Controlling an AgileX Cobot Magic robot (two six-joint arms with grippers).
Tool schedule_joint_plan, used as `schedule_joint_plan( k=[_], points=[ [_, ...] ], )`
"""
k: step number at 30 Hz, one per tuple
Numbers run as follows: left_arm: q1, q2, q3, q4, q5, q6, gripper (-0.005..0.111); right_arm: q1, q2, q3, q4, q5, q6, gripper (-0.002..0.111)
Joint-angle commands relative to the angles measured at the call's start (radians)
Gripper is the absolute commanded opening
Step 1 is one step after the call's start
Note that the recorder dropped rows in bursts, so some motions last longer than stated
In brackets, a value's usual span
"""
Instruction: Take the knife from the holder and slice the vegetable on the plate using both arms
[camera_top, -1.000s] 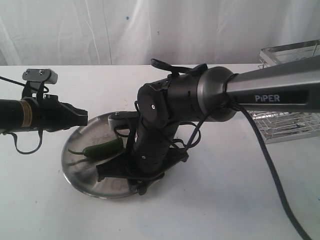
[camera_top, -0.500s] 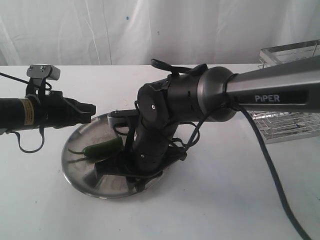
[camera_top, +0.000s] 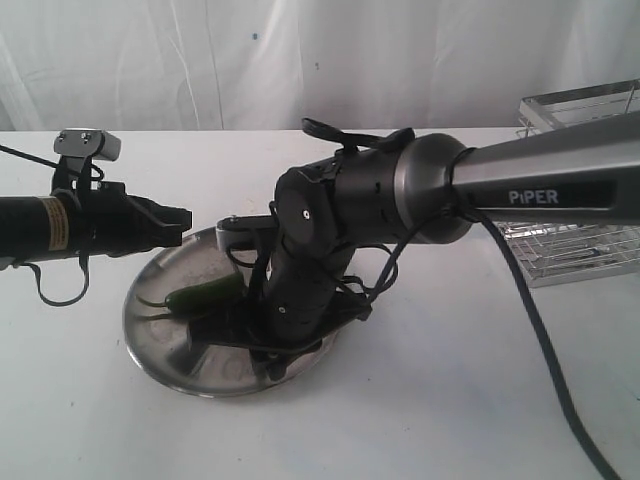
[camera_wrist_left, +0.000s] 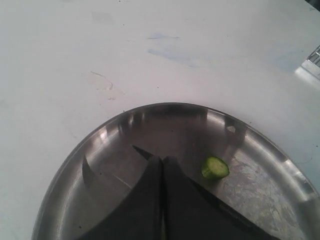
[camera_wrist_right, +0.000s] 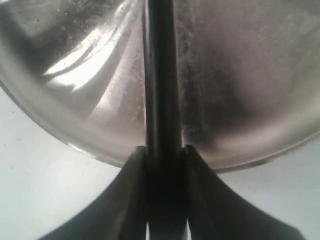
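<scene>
The dark-green vegetable (camera_top: 205, 295) lies on the left half of the steel plate (camera_top: 150, 335). My right gripper (camera_top: 272, 352) reaches down into the plate beside it, shut on the knife (camera_top: 225, 332), whose dark blade lies low across the plate next to the pepper. In the right wrist view the knife (camera_wrist_right: 161, 75) runs straight out from between the right gripper (camera_wrist_right: 162, 152) over the plate (camera_wrist_right: 240, 75). My left gripper (camera_top: 185, 222) hovers shut and empty above the plate's far left rim. Its wrist view shows the left gripper (camera_wrist_left: 162, 160) over the plate (camera_wrist_left: 115, 135), with the knife tip (camera_wrist_left: 142, 151) poking out; the pepper is hidden there.
A small round cut slice (camera_wrist_left: 215, 168) lies on the plate beside the blade. The wire holder (camera_top: 575, 240) stands at the right edge of the white table, behind my right arm's grey PiPER link (camera_top: 540, 190). A black cable (camera_top: 545, 350) trails across the table at front right.
My left gripper rose a little and shifted right, then held still. The right gripper shifted the knife slightly sideways over the plate, and the pepper stayed in place.
</scene>
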Motion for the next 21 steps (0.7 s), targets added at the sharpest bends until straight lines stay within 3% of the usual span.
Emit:
schedule_joint_plan(
  k=[1,11,16,21],
  points=[
    [-0.001,-0.003,-0.002,0.003,-0.007,0.004,0.0,-0.006,0.029,0.003,-0.011,-0.005,0.008,0.0],
    [-0.001,-0.003,-0.002,0.001,-0.016,0.023,0.0,-0.006,0.035,0.003,-0.011,-0.026,0.008,0.0],
    [-0.001,0.035,-0.002,-0.046,-0.159,0.045,0.0,-0.006,0.035,0.003,-0.011,-0.026,0.008,0.0],
    [-0.001,0.087,-0.002,-0.121,-0.17,0.076,0.0,-0.006,0.035,0.003,-0.009,-0.024,0.008,0.0]
  ],
)
